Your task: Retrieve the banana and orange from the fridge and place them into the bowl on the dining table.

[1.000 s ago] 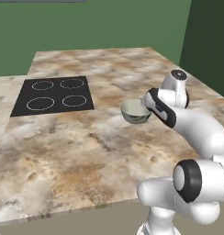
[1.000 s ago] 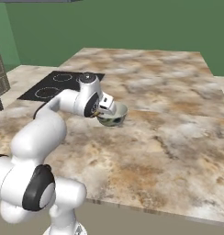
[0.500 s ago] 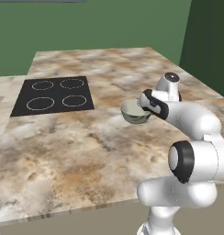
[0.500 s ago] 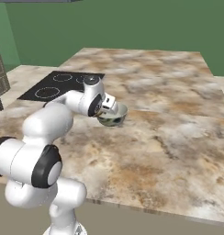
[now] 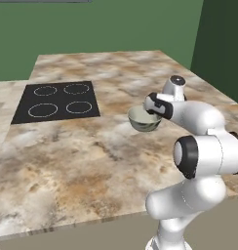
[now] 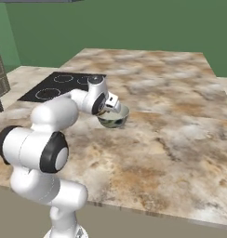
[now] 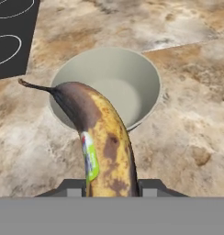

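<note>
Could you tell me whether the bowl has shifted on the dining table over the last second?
No. The bowl sits in the same spot relative to the cooktop on the dining table in both base views.

You're not getting a clean look at the gripper (image 7: 110,186) here: in the hand view its fingertips (image 7: 149,185) are barely poking up at the bottom, and the banana (image 7: 101,142) is covering the gap between them. The banana's lower end is running off behind the bottom band, so you can't tell how long it is. It's also blocking the near rim of the bowl (image 7: 137,69). The cooktop (image 7: 13,41) is getting cut off at the left and top edges. From the left base view, the arm is hiding the bowl's (image 5: 140,117) right side, and the banana isn't really making itself out there.
</note>
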Motion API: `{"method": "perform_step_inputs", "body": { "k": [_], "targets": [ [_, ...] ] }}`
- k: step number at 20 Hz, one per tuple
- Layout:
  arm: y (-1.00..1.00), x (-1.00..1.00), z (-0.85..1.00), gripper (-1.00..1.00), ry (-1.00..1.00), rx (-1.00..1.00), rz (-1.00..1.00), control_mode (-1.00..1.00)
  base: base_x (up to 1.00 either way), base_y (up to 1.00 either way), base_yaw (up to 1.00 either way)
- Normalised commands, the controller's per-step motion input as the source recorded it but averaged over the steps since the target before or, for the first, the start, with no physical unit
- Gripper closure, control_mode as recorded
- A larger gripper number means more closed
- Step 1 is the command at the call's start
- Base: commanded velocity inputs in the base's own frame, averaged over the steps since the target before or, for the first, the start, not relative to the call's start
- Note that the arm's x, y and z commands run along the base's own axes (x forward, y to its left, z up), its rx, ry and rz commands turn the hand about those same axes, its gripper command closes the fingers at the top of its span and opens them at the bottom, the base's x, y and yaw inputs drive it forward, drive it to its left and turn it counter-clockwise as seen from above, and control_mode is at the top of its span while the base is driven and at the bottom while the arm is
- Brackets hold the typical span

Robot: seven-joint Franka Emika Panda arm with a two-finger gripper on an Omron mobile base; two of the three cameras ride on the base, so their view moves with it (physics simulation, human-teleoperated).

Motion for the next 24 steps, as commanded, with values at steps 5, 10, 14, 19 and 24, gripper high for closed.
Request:
{"method": "perform_step_inputs", "body": {
  "k": [5,10,14,19,24],
  "targets": [
    [0.00,0.19,-0.13,1.00,0.00,0.00,0.00,-1.00,0.00,0.00,0.00],
    [0.00,0.18,-0.16,1.00,0.00,0.00,0.00,-1.00,0.00,0.00,0.00],
    [0.00,0.20,-0.17,1.00,0.00,0.00,0.00,-1.00,0.00,0.00,0.00],
    [0.00,0.23,-0.15,1.00,0.00,0.00,0.00,-1.00,0.00,0.00,0.00],
    [0.00,0.24,-0.12,1.00,0.00,0.00,0.00,-1.00,0.00,0.00,0.00]
  ]
}}
